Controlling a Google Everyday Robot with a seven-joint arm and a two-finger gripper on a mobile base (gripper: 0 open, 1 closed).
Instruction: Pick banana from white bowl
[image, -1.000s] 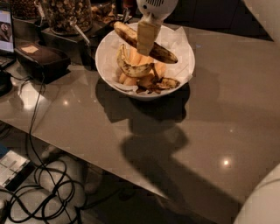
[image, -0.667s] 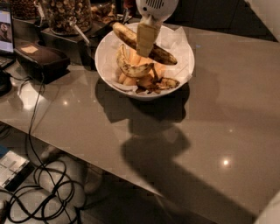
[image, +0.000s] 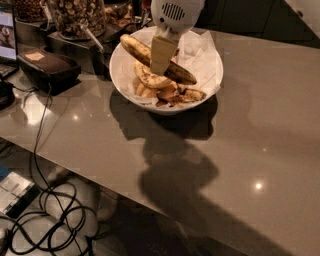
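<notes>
The long banana (image: 135, 48), dull yellow with dark streaks and a black right end, is held slanted in my gripper above the white bowl (image: 118, 75), which is lined with crumpled white paper. My gripper (image: 161, 69) comes down from the white wrist at the top of the view. It stands right at the banana's middle and hides that part of it. A shorter curved yellow banana (image: 149, 80) and small orange-yellow fruit pieces (image: 172, 93) lie under the long one.
The bowl stands at the far side of a grey table (image: 240, 150). A dark box (image: 47, 67) and a jar of nuts (image: 75, 15) are to its left. Cables (image: 50, 215) lie on the floor below the table's front edge.
My gripper has come down a little and slightly left above the bowl. The long banana's left end has shifted a bit down and left. The bowl has not moved.
</notes>
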